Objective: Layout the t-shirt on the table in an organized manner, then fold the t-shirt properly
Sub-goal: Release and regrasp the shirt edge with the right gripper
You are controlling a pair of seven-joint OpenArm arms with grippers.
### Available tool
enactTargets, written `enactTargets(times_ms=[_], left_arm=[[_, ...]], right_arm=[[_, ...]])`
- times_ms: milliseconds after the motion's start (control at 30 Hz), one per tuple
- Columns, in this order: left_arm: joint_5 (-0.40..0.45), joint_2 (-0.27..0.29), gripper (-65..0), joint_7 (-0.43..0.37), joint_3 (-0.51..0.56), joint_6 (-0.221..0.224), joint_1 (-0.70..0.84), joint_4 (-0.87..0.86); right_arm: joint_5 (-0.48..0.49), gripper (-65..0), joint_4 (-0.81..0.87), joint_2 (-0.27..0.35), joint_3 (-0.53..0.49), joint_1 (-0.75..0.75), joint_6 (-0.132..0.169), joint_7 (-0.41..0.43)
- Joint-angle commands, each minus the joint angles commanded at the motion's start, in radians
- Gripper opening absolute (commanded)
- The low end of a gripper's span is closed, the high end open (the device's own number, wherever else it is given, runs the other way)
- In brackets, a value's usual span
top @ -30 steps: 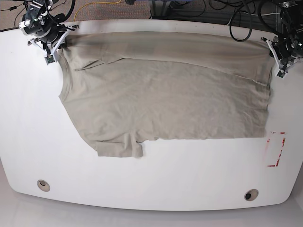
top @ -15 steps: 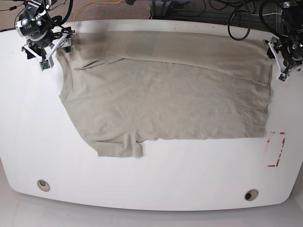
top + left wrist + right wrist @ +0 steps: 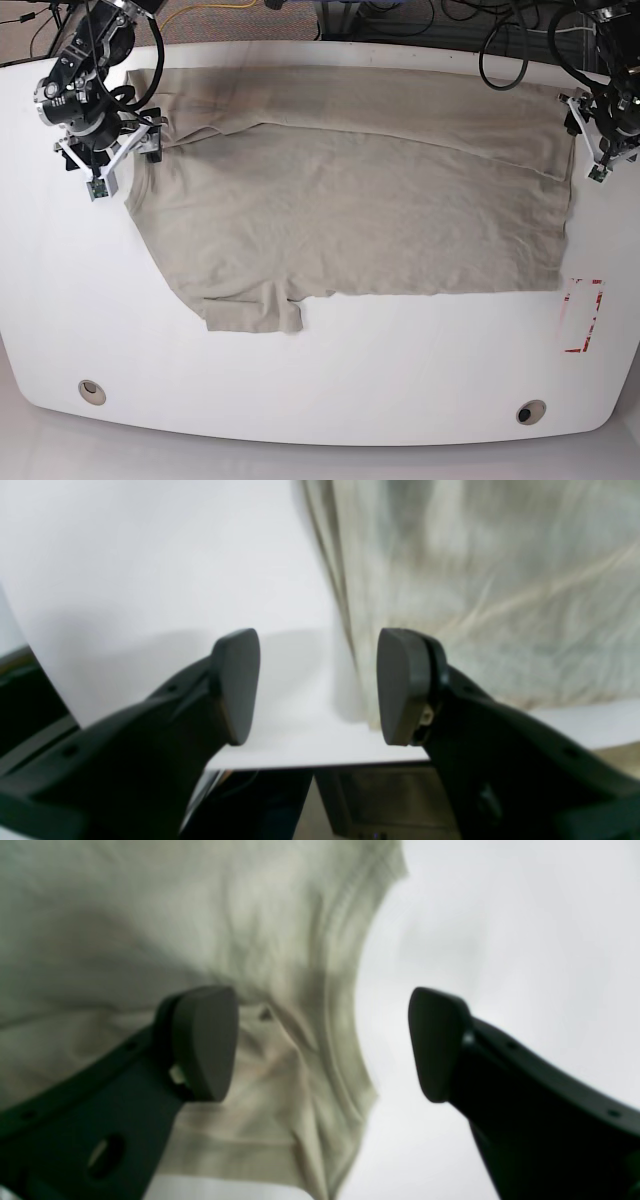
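Observation:
The beige t-shirt lies spread across the white table, its far strip folded over the body and one sleeve sticking out toward the front. My right gripper stands open at the shirt's left edge. In the right wrist view the right gripper straddles the hemmed edge of the t-shirt, nothing pinched. My left gripper is open at the shirt's right edge. In the left wrist view the left gripper hangs over bare table with the t-shirt edge by one fingertip.
A red-outlined mark sits at the right, just past the shirt's front right corner. Two grey grommet holes lie near the front edge. Black cables hang beyond the far edge, where the table ends close behind both grippers.
My right gripper has come away from the far left corner and moved toward the front along the shirt's left edge. The left gripper shifted slightly frontward. The shirt has barely moved.

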Motion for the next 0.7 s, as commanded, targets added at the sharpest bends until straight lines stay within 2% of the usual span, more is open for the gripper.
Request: enactTargets(times_ms=[100,333,567,700], left_arm=[[0.000,0.000,-30.4,0.000,0.000,0.000,0.000,-0.002],[0.000,0.000,-30.4,0.000,0.000,0.000,0.000,-0.002],[0.000,0.000,-30.4,-0.003,0.000,0.000,0.000,-0.003],[0.000,0.000,-30.4,-0.003,0.000,0.000,0.000,-0.005]], right_arm=[[-0.037,-14.3,-0.020,-0.009,-0.026,0.006,0.000,0.000],[-0.048,-15.5,-0.058,-0.012,-0.037,-0.009,0.000,0.002],[-0.048,-30.0,-0.048,-0.008,-0.037,-0.068,0.000,0.002],[-0.048,-31.1,-0.034,-0.008,-0.038,-0.109,0.000,0.002]])
